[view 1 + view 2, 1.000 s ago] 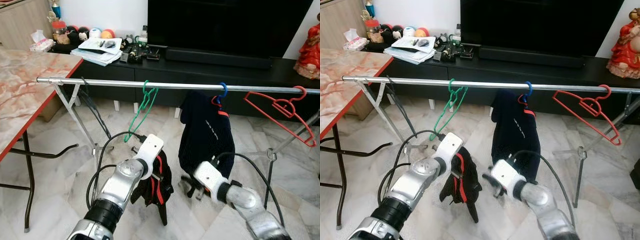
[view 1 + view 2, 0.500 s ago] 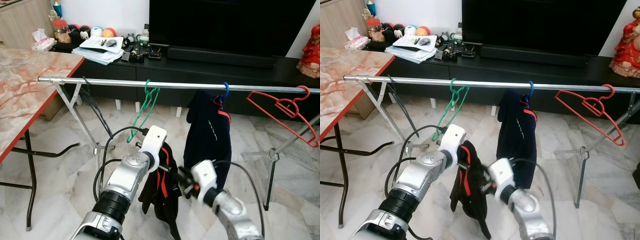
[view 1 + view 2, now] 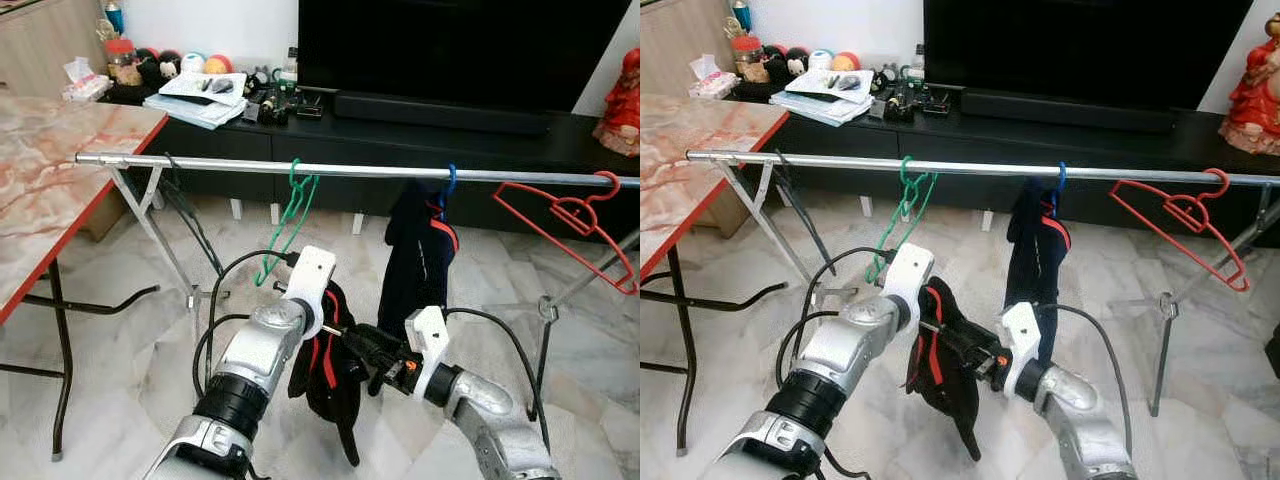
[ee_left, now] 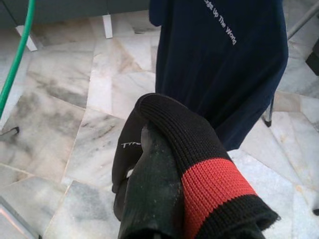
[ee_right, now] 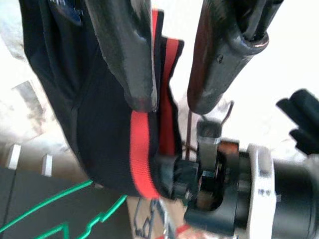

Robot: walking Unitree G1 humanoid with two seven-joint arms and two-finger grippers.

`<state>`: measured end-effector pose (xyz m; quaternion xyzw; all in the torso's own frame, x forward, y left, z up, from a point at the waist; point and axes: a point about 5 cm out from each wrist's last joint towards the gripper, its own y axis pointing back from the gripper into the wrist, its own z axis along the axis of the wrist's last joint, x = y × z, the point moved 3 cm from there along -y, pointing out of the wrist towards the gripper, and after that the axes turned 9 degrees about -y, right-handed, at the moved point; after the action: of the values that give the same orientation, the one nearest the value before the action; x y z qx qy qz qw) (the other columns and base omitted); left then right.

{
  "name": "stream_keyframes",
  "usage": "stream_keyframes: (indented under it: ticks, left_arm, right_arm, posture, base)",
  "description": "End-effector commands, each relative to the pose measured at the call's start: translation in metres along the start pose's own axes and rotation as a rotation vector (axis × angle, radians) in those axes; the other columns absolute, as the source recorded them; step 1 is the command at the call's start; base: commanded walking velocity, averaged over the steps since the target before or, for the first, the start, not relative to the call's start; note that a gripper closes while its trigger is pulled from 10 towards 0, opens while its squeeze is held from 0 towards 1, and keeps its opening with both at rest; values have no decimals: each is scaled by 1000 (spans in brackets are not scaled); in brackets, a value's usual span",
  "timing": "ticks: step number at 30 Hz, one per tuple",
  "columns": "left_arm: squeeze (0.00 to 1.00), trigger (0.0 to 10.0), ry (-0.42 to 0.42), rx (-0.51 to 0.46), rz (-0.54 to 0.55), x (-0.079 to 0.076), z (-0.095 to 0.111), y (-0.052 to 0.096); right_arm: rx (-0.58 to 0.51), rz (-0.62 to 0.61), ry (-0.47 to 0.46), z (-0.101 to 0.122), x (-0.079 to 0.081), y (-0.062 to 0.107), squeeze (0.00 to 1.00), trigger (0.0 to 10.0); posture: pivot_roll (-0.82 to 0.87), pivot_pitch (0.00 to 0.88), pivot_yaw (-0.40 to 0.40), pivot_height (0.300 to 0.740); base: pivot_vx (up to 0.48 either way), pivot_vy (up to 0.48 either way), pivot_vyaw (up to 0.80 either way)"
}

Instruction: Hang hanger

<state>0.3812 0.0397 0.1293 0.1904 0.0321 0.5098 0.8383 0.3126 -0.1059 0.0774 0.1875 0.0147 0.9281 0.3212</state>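
Note:
My left gripper point(image 3: 333, 330) is shut on the top of a black garment with red stripes point(image 3: 330, 385), which hangs below it in front of the steel rail point(image 3: 350, 171). In the left wrist view the garment's ribbed edge point(image 4: 199, 164) drapes over one finger point(image 4: 149, 199). My right gripper point(image 3: 366, 350) is open and points left at that same spot. In the right wrist view its fingers point(image 5: 134, 59) straddle the garment's red-striped edge point(image 5: 144, 139). On the rail hang a bare green hanger point(image 3: 286, 222), a blue hanger carrying a navy shirt point(image 3: 420, 262), and a bare red hanger point(image 3: 568, 222).
The rail stands on folding legs point(image 3: 150, 235) over a marble floor. A marble-topped table with a red edge point(image 3: 50, 190) is at the left. A black TV bench point(image 3: 420, 135) with clutter runs behind the rail. Cables point(image 3: 215, 300) trail from both arms.
My right gripper has swung up and left from beside the navy shirt to the garment at my left gripper. The left arm has lifted the garment slightly. The navy shirt has turned edge-on.

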Motion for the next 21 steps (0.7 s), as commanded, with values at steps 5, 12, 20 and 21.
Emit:
stream_keyframes:
  ticks: [5, 12, 20, 21]
  left_arm:
    - [0, 10000, 4, -26, 2, -2, 16, 0]
    - [0, 10000, -15, -29, -21, -15, 27, 0]
    - [0, 10000, -15, -28, -42, -24, 31, 3]
    - [0, 10000, -17, -27, -45, -26, 32, 3]
  right_arm:
    - [46, -30, -6, -6, -7, 4, 0, 10000]
    - [84, -38, -26, -15, -8, -5, 0, 10000]
    - [59, -30, -66, -15, -7, -12, 0, 10000]
    - [58, -34, -64, -15, -8, -12, 0, 10000]
  posture:
    - [-8, 107, -56, 721]
    - [4, 107, -56, 721]
    - [11, 105, -55, 721]
    - [15, 103, -57, 721]
  base:
    - [0, 0, 0]
    - [0, 0, 0]
    - [0, 0, 0]
    - [0, 0, 0]
